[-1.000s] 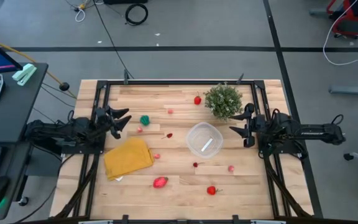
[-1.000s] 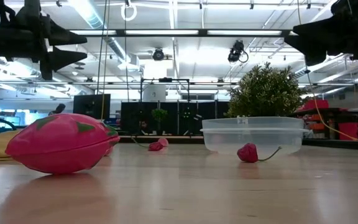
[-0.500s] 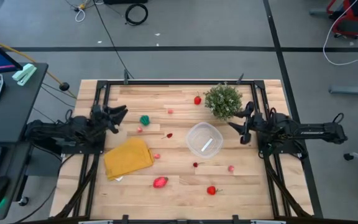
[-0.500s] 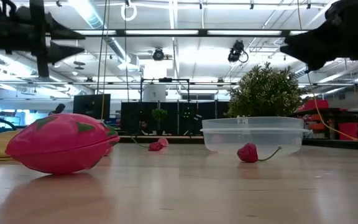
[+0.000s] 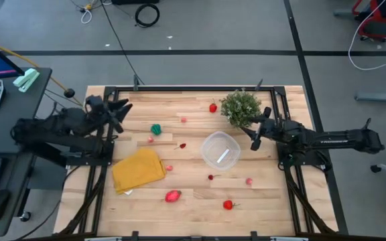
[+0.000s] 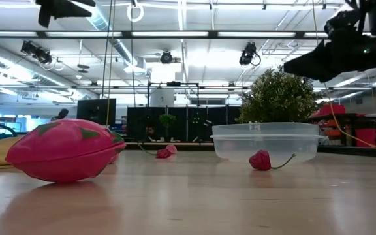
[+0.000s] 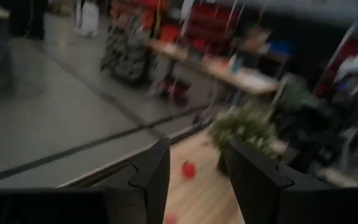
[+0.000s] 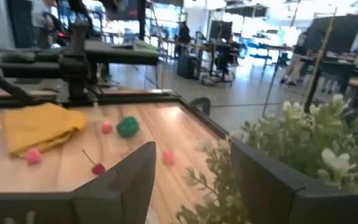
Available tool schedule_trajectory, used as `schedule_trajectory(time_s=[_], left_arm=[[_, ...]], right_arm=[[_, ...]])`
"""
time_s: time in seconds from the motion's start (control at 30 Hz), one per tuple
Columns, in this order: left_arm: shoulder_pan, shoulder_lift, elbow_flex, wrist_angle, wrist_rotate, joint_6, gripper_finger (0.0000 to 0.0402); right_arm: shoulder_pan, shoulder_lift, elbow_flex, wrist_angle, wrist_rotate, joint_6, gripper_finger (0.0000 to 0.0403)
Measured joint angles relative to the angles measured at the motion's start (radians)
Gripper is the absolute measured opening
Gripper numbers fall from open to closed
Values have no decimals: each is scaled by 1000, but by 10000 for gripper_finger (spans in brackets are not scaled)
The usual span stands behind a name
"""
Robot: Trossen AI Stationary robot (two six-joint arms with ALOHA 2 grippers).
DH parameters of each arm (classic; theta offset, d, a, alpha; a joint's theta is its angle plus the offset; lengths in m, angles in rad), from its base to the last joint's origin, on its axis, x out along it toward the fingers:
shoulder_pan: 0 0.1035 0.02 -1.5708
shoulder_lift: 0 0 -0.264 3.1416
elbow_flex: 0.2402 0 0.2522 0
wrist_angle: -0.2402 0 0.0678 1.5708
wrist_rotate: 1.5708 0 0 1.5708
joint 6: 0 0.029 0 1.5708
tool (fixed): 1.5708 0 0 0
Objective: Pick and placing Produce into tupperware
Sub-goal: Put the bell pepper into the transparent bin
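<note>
Fingers of both grippers are seen parted with nothing held between them: the left gripper (image 5: pixel 119 109) is raised over the surface's left rear corner, and the right gripper (image 5: pixel 254 137) is held just beside the bushy green potted plant (image 5: pixel 240 108) and the round, clear plastic tupperware (image 5: pixel 220 150). The tupperware, smooth-walled and translucent, is stood upright near the middle of the pale wooden plank surface (image 5: pixel 193 184), with no produce visible inside it. Small red and pink toy produce is scattered around it: a glossy oval pink-red piece (image 5: pixel 173 196) is laid near the front edge with its long axis running left to right, and a stemmed red piece (image 5: pixel 228 205) lies to its right. A round green piece (image 5: pixel 156 129) rests behind the rumpled yellow folded cloth (image 5: pixel 138 169).
</note>
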Motion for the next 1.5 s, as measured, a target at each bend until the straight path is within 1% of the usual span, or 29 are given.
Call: schedule_trajectory(time_s=[0.07, 0.13, 0.2, 0.23, 0.3, 0.37, 0.4, 0.47, 0.63, 0.7, 0.83, 0.9, 1.2, 1.37, 1.5], left_arm=[[19, 105, 106, -136, -15, -122, 162], [52, 204, 203, -271, -20, -274, 162], [87, 300, 291, -423, 1, -437, 161], [107, 346, 330, -502, 35, -500, 160], [155, 436, 395, -661, 130, -577, 156], [193, 511, 430, -779, 233, -592, 151], [207, 545, 436, -810, 269, -577, 148], [224, 600, 433, -813, 295, -467, 143], [239, 734, 419, -733, 299, -53, 131], [241, 785, 419, -717, 299, 110, 129], [240, 887, 418, -722, 299, 474, 133], [239, 939, 418, -726, 299, 599, 143], [243, 1181, 418, -728, 282, 955, 204], [258, 1292, 418, -733, 253, 1046, 229], [258, 1332, 417, -731, 185, 1076, 244]], right_arm=[[-17, 30, 0, 0, 0, 23, 217], [-31, 55, 0, 0, 0, 54, 217], [-41, 74, 0, 0, -1, 82, 217], [-45, 82, 0, 0, 0, 96, 217], [-46, 92, 0, 0, 0, 113, 217], [-45, 95, 0, 0, -3, 126, 217], [-46, 96, 0, 0, -12, 130, 217], [-45, 95, 0, 1, -51, 136, 217], [-43, 95, 0, 11, -178, 138, 217], [-43, 95, 0, 13, -213, 138, 217], [-44, 95, 0, 13, -221, 135, 217], [-44, 95, 0, 11, -221, 135, 217], [-43, 96, 0, -46, -233, 137, 217], [-43, 96, 0, -62, -234, 175, 217], [-43, 96, 0, -95, -234, 176, 217]])
